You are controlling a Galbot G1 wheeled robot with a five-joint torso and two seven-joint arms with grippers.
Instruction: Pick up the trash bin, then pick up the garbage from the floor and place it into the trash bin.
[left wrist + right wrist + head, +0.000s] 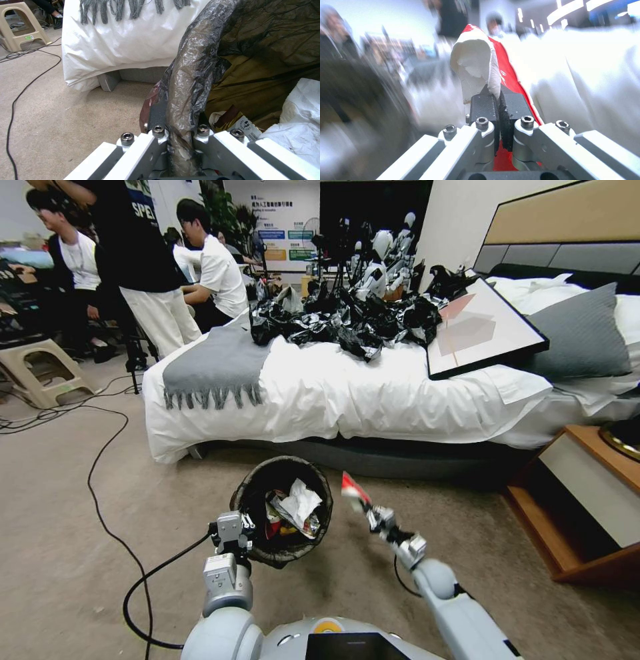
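Observation:
The trash bin (261, 477), a round bucket lined with a black bag, hangs just above the carpet in front of me. My left gripper (245, 525) is shut on its left rim; the left wrist view shows the fingers (181, 130) clamped on the liner-covered rim (193, 75). Inside lie white tissue (300, 500) and coloured wrappers (243, 125). Just right of the bin and at about rim height, my right gripper (371, 511) is shut on a red-and-white wrapper (352, 489). In the right wrist view the wrapper (480, 62) stands up from the closed pads (483, 105).
A white bed (347, 393) runs across behind the bin, carrying a black plastic sheeting heap (347, 320), a grey throw (213, 363) and a framed picture (480, 330). A wooden nightstand (587, 500) stands at the right. A black cable (100, 500) snakes over the carpet on the left.

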